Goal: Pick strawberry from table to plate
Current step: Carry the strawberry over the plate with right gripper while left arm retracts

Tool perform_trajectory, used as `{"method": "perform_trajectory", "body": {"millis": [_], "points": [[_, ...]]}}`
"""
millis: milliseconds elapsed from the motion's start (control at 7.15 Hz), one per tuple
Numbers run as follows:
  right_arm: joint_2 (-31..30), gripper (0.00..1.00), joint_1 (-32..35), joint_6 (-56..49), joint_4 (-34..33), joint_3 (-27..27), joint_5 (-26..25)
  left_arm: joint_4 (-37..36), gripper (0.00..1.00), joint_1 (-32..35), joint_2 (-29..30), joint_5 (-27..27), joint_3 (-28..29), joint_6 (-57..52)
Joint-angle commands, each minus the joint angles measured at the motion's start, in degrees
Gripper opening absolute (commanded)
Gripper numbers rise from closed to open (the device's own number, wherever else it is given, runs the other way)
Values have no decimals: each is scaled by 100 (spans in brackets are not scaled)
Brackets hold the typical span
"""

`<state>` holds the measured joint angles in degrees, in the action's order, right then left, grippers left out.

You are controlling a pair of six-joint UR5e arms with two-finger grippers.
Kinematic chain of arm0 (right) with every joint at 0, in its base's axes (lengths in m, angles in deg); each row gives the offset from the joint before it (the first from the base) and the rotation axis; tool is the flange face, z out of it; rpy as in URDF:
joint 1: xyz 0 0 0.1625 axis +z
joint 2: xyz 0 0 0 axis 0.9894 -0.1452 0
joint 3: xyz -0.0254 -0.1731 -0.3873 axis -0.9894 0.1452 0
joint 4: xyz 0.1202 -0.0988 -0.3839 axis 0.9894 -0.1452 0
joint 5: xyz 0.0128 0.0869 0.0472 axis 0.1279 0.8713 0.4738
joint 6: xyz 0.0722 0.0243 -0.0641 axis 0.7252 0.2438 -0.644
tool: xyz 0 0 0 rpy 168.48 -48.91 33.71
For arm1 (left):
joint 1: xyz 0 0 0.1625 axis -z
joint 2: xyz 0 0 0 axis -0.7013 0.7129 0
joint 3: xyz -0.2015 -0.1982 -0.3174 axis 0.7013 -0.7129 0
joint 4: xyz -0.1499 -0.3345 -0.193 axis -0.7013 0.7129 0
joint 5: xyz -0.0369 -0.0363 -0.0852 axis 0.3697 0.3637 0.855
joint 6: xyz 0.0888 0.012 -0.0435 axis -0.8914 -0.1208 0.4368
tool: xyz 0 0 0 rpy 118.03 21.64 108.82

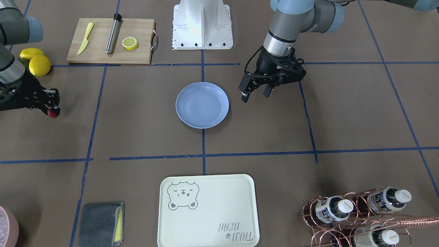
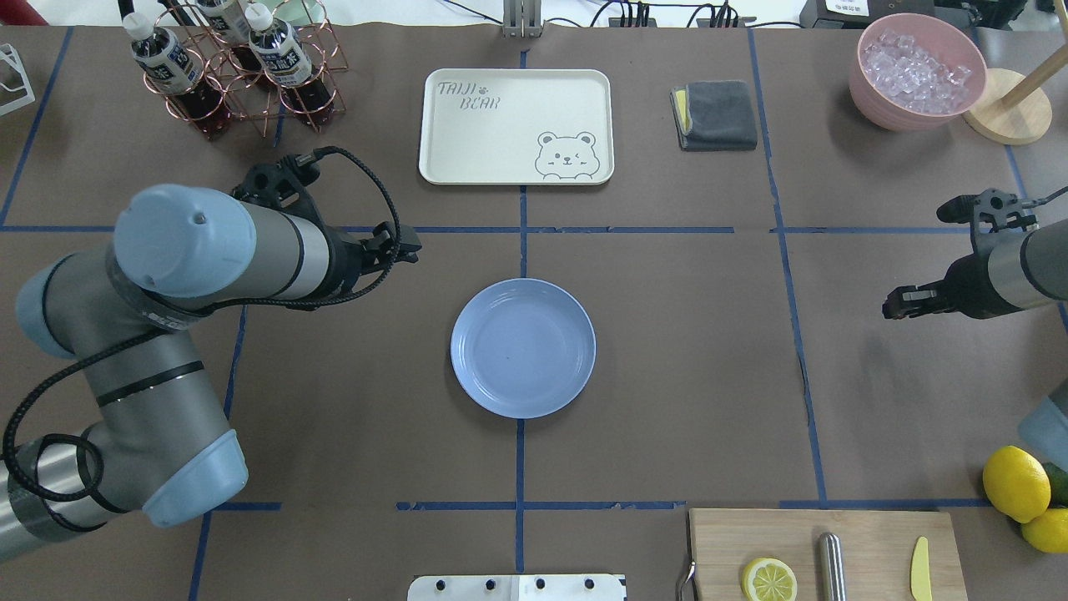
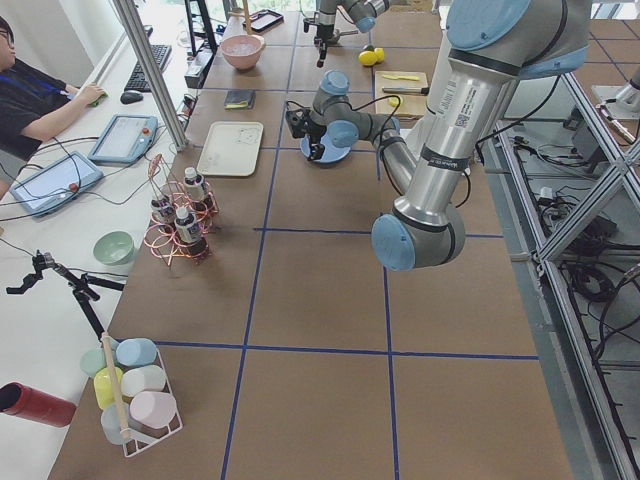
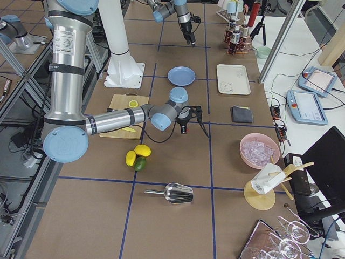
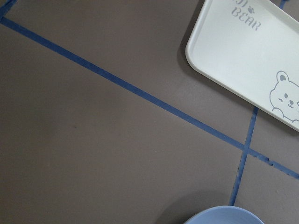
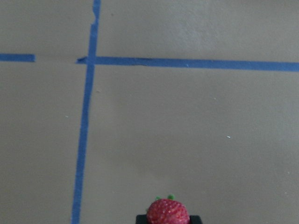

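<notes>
The small red strawberry (image 1: 52, 113) sits between the fingertips of my right gripper (image 1: 51, 109), which is shut on it near the table's (image 1: 137, 137) right end, far from the plate. The right wrist view shows the strawberry (image 6: 168, 212) clamped at the bottom edge over brown paper. The round light-blue plate (image 1: 202, 104) lies at the table's centre with nothing in it, as the overhead view also shows the plate (image 2: 523, 346). My left gripper (image 1: 254, 93) hangs open beside the plate, holding nothing.
A wooden cutting board (image 1: 111, 41) carries a lemon half (image 1: 130, 43), a yellow knife and a metal cylinder. Whole lemons (image 1: 36, 61) lie behind my right arm. A cream bear-print tray (image 1: 207, 211), a grey cloth (image 1: 101, 223), a copper bottle rack (image 1: 360, 212) and a pink ice bowl (image 2: 916, 71) line the far side.
</notes>
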<state>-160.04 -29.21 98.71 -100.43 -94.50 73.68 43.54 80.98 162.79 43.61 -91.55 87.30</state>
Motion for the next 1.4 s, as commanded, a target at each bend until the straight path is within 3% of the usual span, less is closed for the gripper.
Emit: {"method": "perform_trajectory", "body": {"millis": [0, 280, 559, 839, 1259], "points": [[1018, 0, 117, 6, -1561, -627, 79, -639, 100, 362, -30, 123, -201, -906], [2398, 0, -398, 172, -2655, -620, -78, -1029, 100, 731, -309, 140, -394, -1716], [3114, 0, -1224, 1047, -2765, -568, -761, -1029, 100, 1326, -758, 612, -510, -3057], [3536, 0, -1954, 1533, -2765, -410, -1561, -1038, 100, 2388, -1433, 1122, -457, -5049], [4266, 0, -2939, 1799, -2703, 511, -2669, -1021, 100, 3647, -1867, 1380, 120, -7399]]}}
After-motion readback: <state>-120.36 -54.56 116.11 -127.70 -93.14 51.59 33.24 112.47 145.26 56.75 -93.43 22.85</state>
